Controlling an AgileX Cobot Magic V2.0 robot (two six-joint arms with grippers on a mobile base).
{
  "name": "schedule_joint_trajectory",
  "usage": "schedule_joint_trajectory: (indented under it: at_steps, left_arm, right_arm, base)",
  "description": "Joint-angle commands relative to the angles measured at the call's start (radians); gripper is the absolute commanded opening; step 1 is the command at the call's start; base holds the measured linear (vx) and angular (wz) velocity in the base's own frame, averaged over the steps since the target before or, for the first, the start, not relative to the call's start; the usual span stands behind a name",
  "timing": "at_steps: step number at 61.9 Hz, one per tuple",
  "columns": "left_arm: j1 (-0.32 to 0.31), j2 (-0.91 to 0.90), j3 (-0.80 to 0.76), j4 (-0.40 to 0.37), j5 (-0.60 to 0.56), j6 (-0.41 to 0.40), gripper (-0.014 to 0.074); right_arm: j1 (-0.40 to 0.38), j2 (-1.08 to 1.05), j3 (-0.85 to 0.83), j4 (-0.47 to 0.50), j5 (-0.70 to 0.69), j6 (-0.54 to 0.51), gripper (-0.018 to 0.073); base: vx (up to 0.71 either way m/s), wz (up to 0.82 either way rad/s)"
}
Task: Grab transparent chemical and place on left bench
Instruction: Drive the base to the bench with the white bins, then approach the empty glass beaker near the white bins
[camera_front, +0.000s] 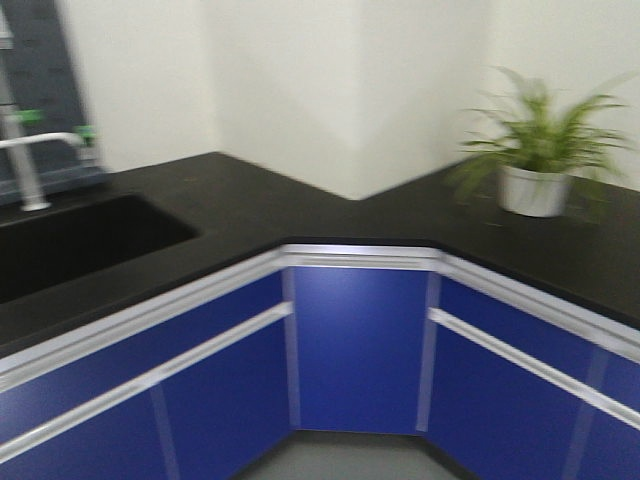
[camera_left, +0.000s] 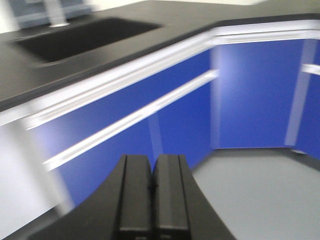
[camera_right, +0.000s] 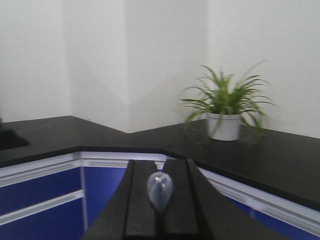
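I've got the transparent chemical (camera_right: 159, 190) pinched in my right fingers (camera_right: 141, 200), only its bulb showing; left fingers (camera_left: 135, 195) pressed together, empty; the left surface isn't in view.

Our left hand (camera_left: 152, 161) is matte black: two flat slab fingers, flared base. Right hand (camera_right: 160, 163) looks identical.

You are looking at a laboratory. The sunken black basin (camera_front: 70, 245) is set into a matte black benchtop (camera_front: 300, 205) that wraps around a white-walled corner. Behind the basin stands a white gooseneck tap with green knobs (camera_front: 30, 160). Below and to the right of the basin run glossy blue cabinet doors with silver rail handles (camera_front: 360, 340). Far right of the basin sits a green plant in a white pot (camera_front: 535, 160).
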Motion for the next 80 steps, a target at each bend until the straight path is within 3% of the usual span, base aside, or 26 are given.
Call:
schedule_joint_trajectory:
  at_steps: [1,46,80]
  left_arm:
    - [-0.002,-0.019,0.016,-0.001,-0.078,-0.008,-0.0003]
    - [-0.002,-0.019,0.016,-0.001,-0.078,-0.008,-0.0003]
    - [-0.002,-0.019,0.016,-0.001,-0.078,-0.008,-0.0003]
  right_arm:
    - [-0.006,0.012,-0.027,-0.006,-0.067,-0.002,0.0]
    - [-0.006,0.012,-0.027,-0.006,-0.066,-0.002,0.0]
    - [-0.006,0.012,-0.027,-0.006,-0.066,-0.002,0.0]
  base:
    - [0.01,1.13]
    - [0.09,0.89]
    - [0.22,0.41]
